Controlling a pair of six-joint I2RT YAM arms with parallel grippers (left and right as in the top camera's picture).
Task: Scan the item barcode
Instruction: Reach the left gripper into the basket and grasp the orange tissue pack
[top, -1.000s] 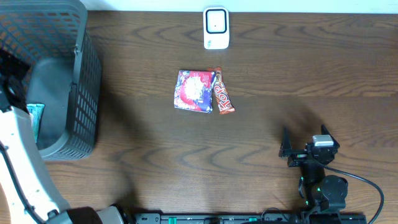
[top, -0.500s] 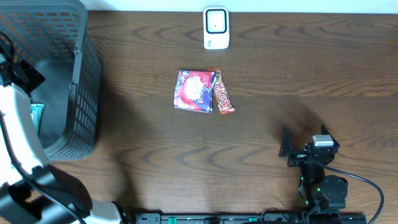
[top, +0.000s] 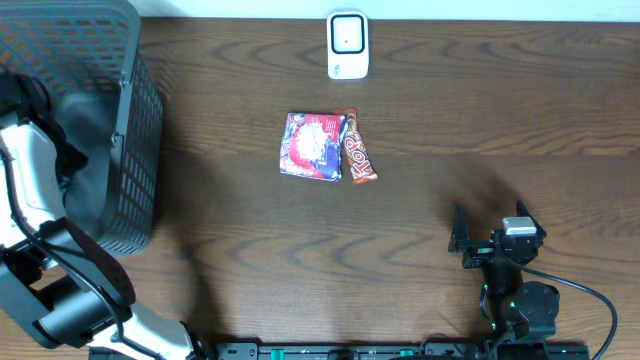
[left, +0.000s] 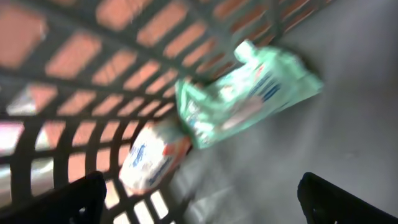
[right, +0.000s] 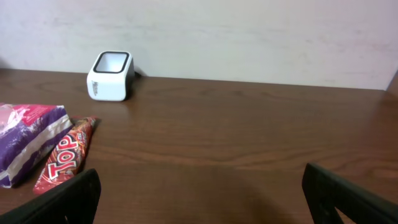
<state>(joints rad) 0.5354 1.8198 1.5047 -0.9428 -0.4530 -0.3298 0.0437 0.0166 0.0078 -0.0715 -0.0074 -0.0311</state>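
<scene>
Ahead and to the left of the right claw (right: 200, 179), a red Top bar (right: 64, 155) is lying flat on the table (right: 249, 143). That claw is sitting spread wide, gripping nothing, low over the wood and well apart from the goods. Watch the bar's long axis: from the wrist view it is running from near left to far right, its far end aiming roughly at the white scanner (right: 111, 76), which is standing farther ahead by the wall. From overhead the same bar is stretching away from the robot, its near end leaning a touch to the right. Right against the bar's left side, a purple pouch (right: 25, 142) is lying flat, farther left of the claw again.

Over on the other side, the left claw (left: 202, 182) is hanging inside the dark mesh basket (top: 135, 150), jaws splayed to both lower corners of its own view, holding nothing. Just ahead of it a green packet (left: 249, 93) is lying by the basket wall, its long axis running from lower left to upper right. Below and left of that, a white and orange packet (left: 154, 160) is leaning on the mesh. That view is coming through blurred, so no print is readable.

Counting up: one scanner, one bar, one purple pouch, two packets showing in the basket, one basket, and two claws, both gaping.
</scene>
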